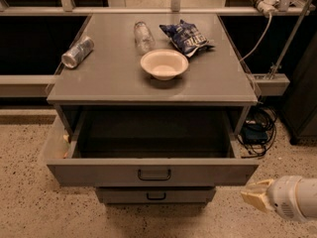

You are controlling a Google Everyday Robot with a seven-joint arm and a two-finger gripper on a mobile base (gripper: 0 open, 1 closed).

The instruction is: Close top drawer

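The top drawer (99, 174) of the grey metal cabinet stands pulled far out, its dark inside showing. Its wide front panel has a small black loop handle (154, 174) at the centre. A narrower drawer front (155, 195) with a similar handle sits below it, closed. My gripper (253, 194) shows at the bottom right as a tan tip on a white arm. It hangs to the right of the drawer front's right end, a little below it, apart from it.
The cabinet top (109, 78) carries a white bowl (164, 63), a lying can (77, 52), a lying clear bottle (143, 35) and a blue snack bag (186, 36). Cables and a black box (256, 131) lie on the speckled floor at right.
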